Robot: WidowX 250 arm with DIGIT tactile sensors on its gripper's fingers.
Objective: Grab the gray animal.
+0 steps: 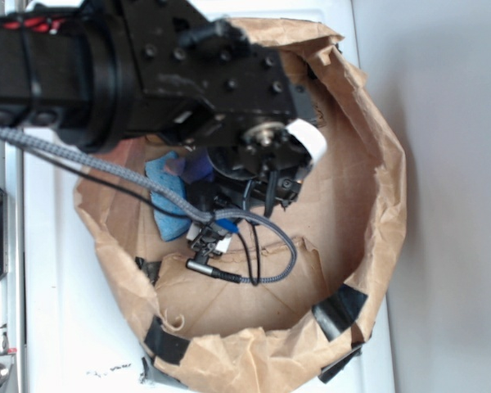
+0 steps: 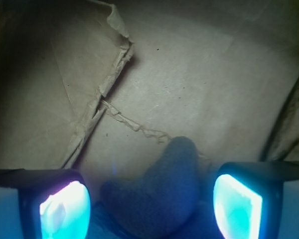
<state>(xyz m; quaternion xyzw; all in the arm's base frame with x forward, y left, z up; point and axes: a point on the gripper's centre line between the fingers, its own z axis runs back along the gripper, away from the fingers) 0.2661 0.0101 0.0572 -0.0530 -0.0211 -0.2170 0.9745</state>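
In the wrist view the gray animal is a dark gray plush shape lying on brown paper, one rounded limb pointing up and away. My gripper is open and straddles it. The left pad and right pad glow cyan, and a gap shows between each pad and the plush. In the exterior view the black arm reaches down into the paper bag and covers the animal almost entirely.
A crumpled brown paper bag, rolled down into a bowl and patched with black tape, surrounds the gripper. A light blue sponge lies inside beside the arm. Torn paper folds ridge the bag floor. Cables hang from the wrist.
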